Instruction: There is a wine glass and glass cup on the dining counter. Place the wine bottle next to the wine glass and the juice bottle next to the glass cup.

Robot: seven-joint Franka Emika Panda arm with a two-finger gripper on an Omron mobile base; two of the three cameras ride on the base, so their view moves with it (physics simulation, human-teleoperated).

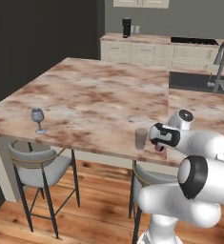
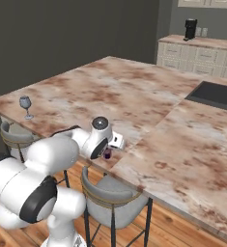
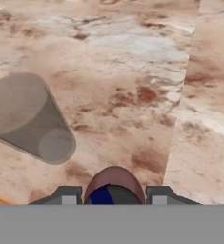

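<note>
Between the two dark fingers of the gripper sits the juice bottle, small and brownish-pink with a purple cap. Both fingers press on its sides, so the jaws are narrow and holding it. Just beside the bottle stands the glass cup, a plain grey tumbler. It stands upright on the dining counter, near the counter's front edge, above a grey stool. Far from the glass cup, near the left corner of the same front edge, stands the wine glass, small and upright on its stem. Well behind the glass cup is a dark sink.
</note>
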